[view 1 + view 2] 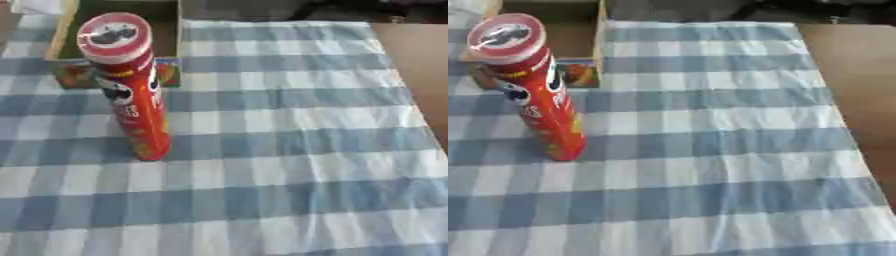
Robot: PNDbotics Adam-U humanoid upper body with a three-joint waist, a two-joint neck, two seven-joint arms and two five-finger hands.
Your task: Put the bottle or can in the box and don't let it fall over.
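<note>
Neither hand shows in either view, so the state of the fingers cannot be told. The red crisp can (131, 85) stands upright on the blue-and-white checked cloth (297, 150) covering the table (850, 75), just in front of the open cardboard box (66, 35) at the far left. Nothing is done yet: grasping, lifting and setting it upright inside all remain.

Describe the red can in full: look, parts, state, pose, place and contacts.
The red can is a tall, slim tube with a printed wrapper showing a white and black logo, and a round lid on top. It stands upright and closed on the blue-and-white checked cloth, just in front of the open box. No robot hand shows or touches it.
</note>
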